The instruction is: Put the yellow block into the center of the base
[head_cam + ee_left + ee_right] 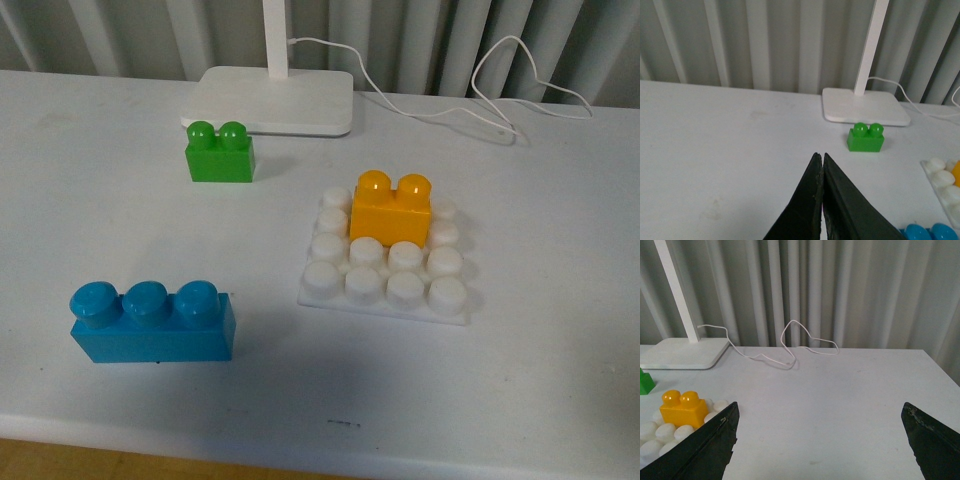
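The yellow block [391, 209] is seen seated upright on the base [388, 264], over the 2 middle columns of studs toward the far side, with its 2 studs on top. The base lies flat on the white worktop [540, 340]. A green 2-stud brick [220, 152] stands apart to the left of the base, just in front of the white lamp stand [270, 100], from which a white cable [470, 100] trails across the worktop. A blue 3-stud brick [153, 322] rests nearer the front edge, well apart from the base.

In the left wrist view, the left tool [822, 165] is shown with its fingers pressed together, holding nothing. In the right wrist view, the right tool [820, 415] is shown with its fingers spread wide apart, empty, beside the base.
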Controlling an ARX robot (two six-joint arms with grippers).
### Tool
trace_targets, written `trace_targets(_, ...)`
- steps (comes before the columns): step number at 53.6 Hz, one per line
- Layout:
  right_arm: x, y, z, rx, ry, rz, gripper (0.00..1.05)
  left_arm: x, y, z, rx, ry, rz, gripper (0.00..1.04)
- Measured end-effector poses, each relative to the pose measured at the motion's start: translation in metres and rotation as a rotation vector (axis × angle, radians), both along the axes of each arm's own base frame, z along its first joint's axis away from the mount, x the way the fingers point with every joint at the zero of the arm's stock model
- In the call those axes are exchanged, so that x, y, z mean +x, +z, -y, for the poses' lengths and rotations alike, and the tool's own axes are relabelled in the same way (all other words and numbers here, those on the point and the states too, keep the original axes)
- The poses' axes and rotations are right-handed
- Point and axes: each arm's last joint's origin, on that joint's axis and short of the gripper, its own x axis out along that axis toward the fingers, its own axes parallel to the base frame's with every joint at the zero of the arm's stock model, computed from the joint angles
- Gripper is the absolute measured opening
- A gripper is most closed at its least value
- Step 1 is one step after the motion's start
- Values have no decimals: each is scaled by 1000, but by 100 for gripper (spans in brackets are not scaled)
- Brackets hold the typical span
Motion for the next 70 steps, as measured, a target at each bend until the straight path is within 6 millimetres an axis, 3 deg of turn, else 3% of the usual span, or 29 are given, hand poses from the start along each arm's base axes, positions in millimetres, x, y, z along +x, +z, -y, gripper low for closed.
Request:
trace_targets(50,0,0,0,0,0,0,95,-27,-5,0,-3,-2,1,5)
trace_targets(59,0,0,0,0,0,0,95,-27,-5,0,-3,-2,2,37)
trace_targets(65,0,0,0,0,0,0,95,-27,-5,0,-3,-2,2,67)
trace_targets(70,0,0,0,0,0,0,95,-27,-5,0,-3,-2,2,83)
